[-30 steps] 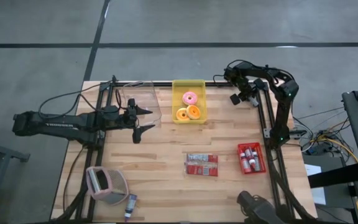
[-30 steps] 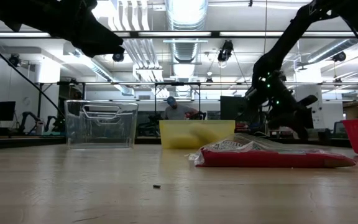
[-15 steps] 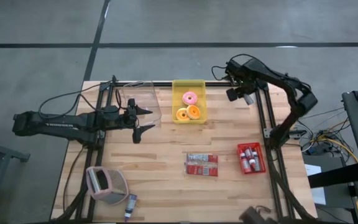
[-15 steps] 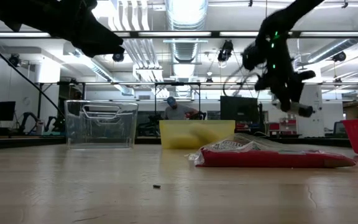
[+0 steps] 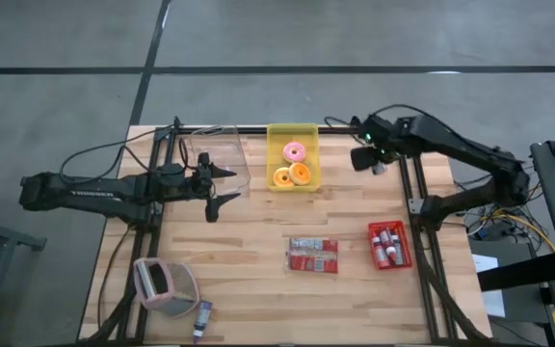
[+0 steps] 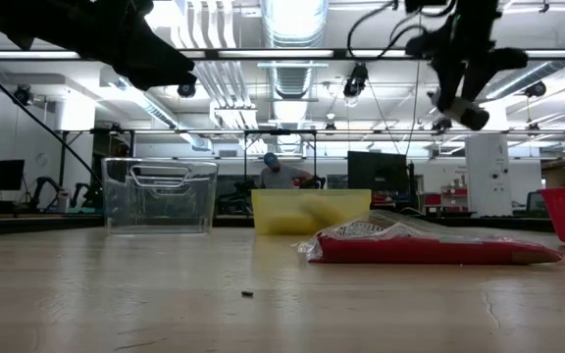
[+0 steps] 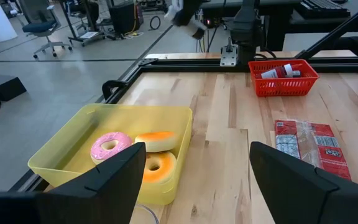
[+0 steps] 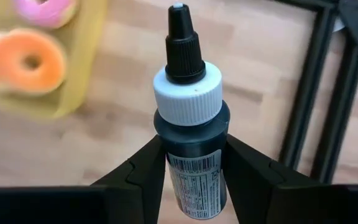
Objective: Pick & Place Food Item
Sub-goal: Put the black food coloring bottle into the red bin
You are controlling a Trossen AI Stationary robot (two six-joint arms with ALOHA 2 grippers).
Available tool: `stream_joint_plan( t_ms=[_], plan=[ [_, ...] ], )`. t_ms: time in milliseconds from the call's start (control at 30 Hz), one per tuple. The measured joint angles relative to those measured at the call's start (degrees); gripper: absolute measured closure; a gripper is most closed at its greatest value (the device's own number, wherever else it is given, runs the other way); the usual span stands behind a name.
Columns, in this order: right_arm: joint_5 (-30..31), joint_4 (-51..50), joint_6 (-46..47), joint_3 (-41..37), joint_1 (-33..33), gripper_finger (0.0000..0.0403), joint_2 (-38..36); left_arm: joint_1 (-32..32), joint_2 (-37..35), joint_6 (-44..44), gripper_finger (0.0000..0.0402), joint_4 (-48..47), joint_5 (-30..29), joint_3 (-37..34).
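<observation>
Now, across the table from left to right:
Left gripper (image 5: 222, 185): hovering above the table's left half, fingers spread wide and gripping nothing, pointing toward the yellow bin.
Clear container (image 5: 218, 154): sitting at the far edge, just beside the left gripper.
Pink pouch (image 5: 165, 285): lying at the near left corner, with a small tube (image 5: 202, 317) just beside it.
Yellow bin (image 5: 293, 132): standing at the far middle, holding a pink donut (image 5: 295, 151) and two orange donuts (image 5: 291, 175).
Red packet (image 5: 313, 255): lying flat near the table's centre.
Right gripper (image 5: 366, 159): hanging raised over the far right part of the table, fingers pinching a dark bottle (image 8: 189, 134) with a white collar and black nozzle.
Red basket (image 5: 390, 245): resting toward the right edge, holding small bottles.
</observation>
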Motion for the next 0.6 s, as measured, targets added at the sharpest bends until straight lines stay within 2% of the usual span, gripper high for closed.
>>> stream_joint_plan(
  t_ms=[233, 467, 600],
  plan=[
    [-0.9, -1.8, 14.3, -1.4, 16.7, 0.0264, -5.5, 0.0, 0.0, 0.0, 0.0109, 0.0, 0.0, 0.0],
    [1.8, -1.6, 29.4, -4.5, 33.0, 0.0264, -5.5, 0.0, 0.0, 0.0, 0.0111, 0.0, 0.0, 0.0],
    [-3.7, -1.4, 37.3, -6.2, 40.1, 0.0264, -4.3, 0.0, 0.0, 0.0, 0.0111, 0.0, 0.0, 0.0]
  ],
)
